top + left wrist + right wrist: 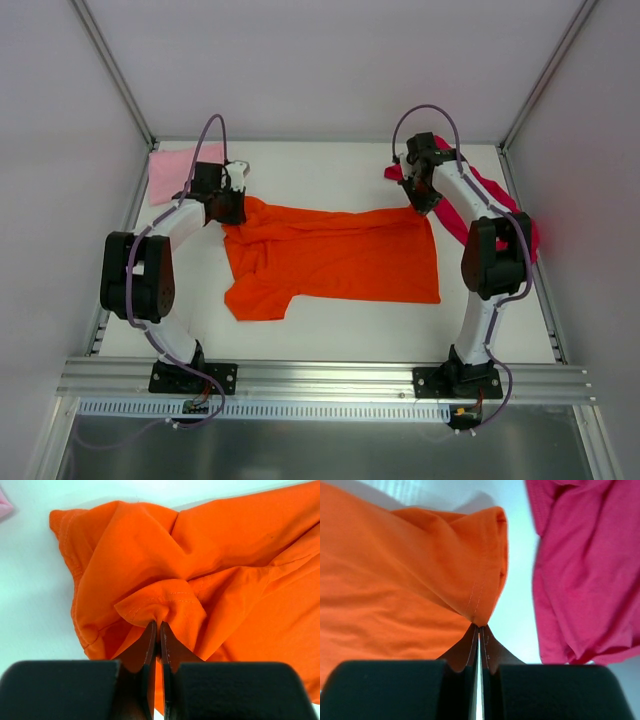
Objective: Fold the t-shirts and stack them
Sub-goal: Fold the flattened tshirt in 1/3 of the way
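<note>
While the orange t-shirt [335, 255] lies spread across the middle of the table [330, 170], both arms are on its far edge. The left fingers [146, 650] are clenched on a bunched fold of orange cloth at the far-left end, with the fabric puckered up right at the tips. That end is wrinkled and piled on itself. One sleeve sticks out toward the near-left.

The right fingers [465, 652] are pinched tight on the far-right corner, and stitched hem is visible just above the tips. The cloth is pulled into a small peak there. The rest of the shirt is fairly flat, with its near edge roughly straight.

The pink t-shirt [172, 172] sits in the far-left corner of the table, behind the left arm. It is near the orange one but not touching it, from what the left wrist view shows.

The magenta t-shirt [585, 570] is crumpled along the far-right side, partly hidden by the right arm. A strip of bare table separates it from the orange corner.
</note>
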You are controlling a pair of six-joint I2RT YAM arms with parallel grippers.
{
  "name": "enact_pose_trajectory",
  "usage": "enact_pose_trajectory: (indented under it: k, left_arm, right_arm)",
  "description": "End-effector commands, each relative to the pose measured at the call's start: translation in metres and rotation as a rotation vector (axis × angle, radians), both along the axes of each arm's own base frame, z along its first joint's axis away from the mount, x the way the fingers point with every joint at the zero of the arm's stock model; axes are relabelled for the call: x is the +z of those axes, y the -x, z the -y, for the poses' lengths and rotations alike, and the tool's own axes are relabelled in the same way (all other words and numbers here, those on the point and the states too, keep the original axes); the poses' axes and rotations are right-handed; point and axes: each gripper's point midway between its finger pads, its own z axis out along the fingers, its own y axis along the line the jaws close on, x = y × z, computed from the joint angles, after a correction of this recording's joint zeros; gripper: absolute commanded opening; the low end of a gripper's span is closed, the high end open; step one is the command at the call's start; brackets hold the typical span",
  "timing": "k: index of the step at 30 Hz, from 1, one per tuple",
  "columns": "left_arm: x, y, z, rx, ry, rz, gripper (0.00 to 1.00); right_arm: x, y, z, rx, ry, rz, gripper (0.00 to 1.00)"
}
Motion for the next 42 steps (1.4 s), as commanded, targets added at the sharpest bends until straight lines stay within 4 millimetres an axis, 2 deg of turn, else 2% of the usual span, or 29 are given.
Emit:
enact_pose_trajectory:
  k: [1,4,7,11,15,17,18,19,20,22,23,24,25,27,28,29,33,34,36,39,40,42]
  left_arm:
    - [0.034,-0.02,-0.003,0.018,0.01,0.1,0.0]
    - [0.05,-0.026,-0.003,0.014,0.013,0.129,0.0]
    - [0.078,-0.038,-0.005,0.03,0.004,0.2,0.0]
    - [0.096,-0.046,-0.004,0.034,0.011,0.23,0.0]
    - [0.093,-0.057,-0.008,0.049,-0.011,0.207,0.0]
    - [0.088,-0.054,-0.006,0.039,-0.002,0.198,0.0]
    - [0.088,-0.052,-0.003,0.029,0.009,0.197,0.0]
    - [0.081,-0.047,-0.002,0.026,0.011,0.183,0.0]
    - [0.083,-0.044,-0.002,0.025,0.015,0.188,0.0]
    - [0.079,-0.035,0.0,0.006,0.021,0.18,0.04]
    - [0.086,-0.032,0.0,0.005,0.022,0.203,0.09]
    - [0.09,-0.032,0.001,-0.003,0.021,0.228,0.36]
    - [0.085,-0.027,-0.001,-0.007,0.012,0.226,0.44]
    - [0.096,-0.023,-0.002,-0.004,0.007,0.264,0.51]
    - [0.098,-0.021,-0.003,-0.008,0.003,0.269,0.83]
    - [0.102,-0.019,-0.002,-0.01,0.006,0.278,0.99]
    - [0.113,-0.008,0.002,-0.026,0.033,0.298,0.99]
    - [0.114,-0.006,0.003,-0.033,0.038,0.301,0.99]
    - [0.118,0.002,0.005,-0.05,0.048,0.303,0.99]
    - [0.116,0.021,0.009,-0.061,0.068,0.244,0.94]
    - [0.108,0.034,0.009,-0.068,0.068,0.178,0.88]
    - [0.109,0.045,0.01,-0.096,0.061,0.143,0.82]
  right_arm:
    - [0.014,-0.01,0.019,-0.056,0.08,0.068,0.01]
    - [0.023,-0.016,0.026,-0.083,0.089,0.137,0.01]
    - [0.038,-0.022,0.031,-0.102,0.102,0.203,0.01]
    - [0.048,-0.027,0.044,-0.13,0.143,0.242,0.01]
    - [0.049,-0.029,0.054,-0.144,0.15,0.247,0.01]
    - [0.044,-0.023,0.055,-0.127,0.155,0.228,0.22]
    - [0.046,-0.024,0.055,-0.125,0.153,0.244,0.23]
    - [0.046,-0.022,0.056,-0.125,0.148,0.25,0.29]
    - [0.05,-0.02,0.054,-0.113,0.127,0.257,0.49]
    - [0.051,-0.017,0.053,-0.11,0.114,0.265,0.69]
    - [0.052,-0.017,0.052,-0.106,0.101,0.274,0.86]
    - [0.056,-0.015,0.051,-0.102,0.094,0.282,0.9]
    - [0.057,-0.015,0.051,-0.101,0.091,0.285,0.91]
    - [0.06,-0.014,0.049,-0.097,0.084,0.291,0.9]
    - [0.061,-0.014,0.049,-0.098,0.082,0.291,0.9]
    - [0.061,-0.013,0.049,-0.098,0.079,0.291,0.9]
    - [0.059,-0.009,0.049,-0.091,0.075,0.282,0.9]
    - [0.056,-0.006,0.048,-0.083,0.076,0.264,0.86]
    - [0.052,0.002,0.043,-0.046,0.05,0.222,0.86]
    - [0.046,0.023,0.042,-0.036,0.033,0.153,0.87]
    - [0.048,0.032,0.043,-0.034,0.028,0.152,0.87]
    - [0.051,0.039,0.038,-0.019,-0.011,0.147,0.87]
